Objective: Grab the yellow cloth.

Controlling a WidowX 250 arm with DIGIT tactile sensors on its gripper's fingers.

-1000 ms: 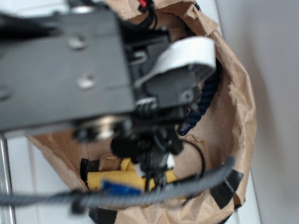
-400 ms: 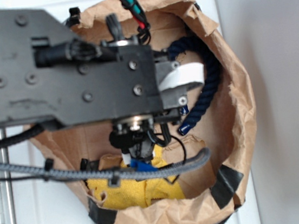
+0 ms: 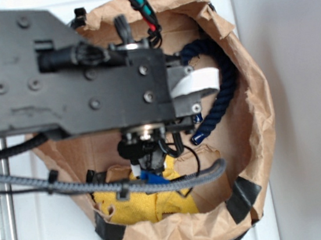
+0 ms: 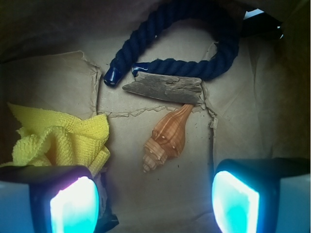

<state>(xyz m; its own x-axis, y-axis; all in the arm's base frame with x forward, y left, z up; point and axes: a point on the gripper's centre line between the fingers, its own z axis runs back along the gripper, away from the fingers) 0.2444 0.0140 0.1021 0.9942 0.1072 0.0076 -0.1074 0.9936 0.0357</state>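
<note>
Yellow cloth (image 4: 60, 141), lower left of wrist frame, against left pad; tool (image 4: 153, 201) open, empty, offset right.

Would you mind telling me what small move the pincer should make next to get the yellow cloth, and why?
Probably shift toward the wrist view's left before descending. There the open pincer is centred nearer the seashell, while the yellow cloth lies by one finger only, so closing now would likely miss it.
</note>
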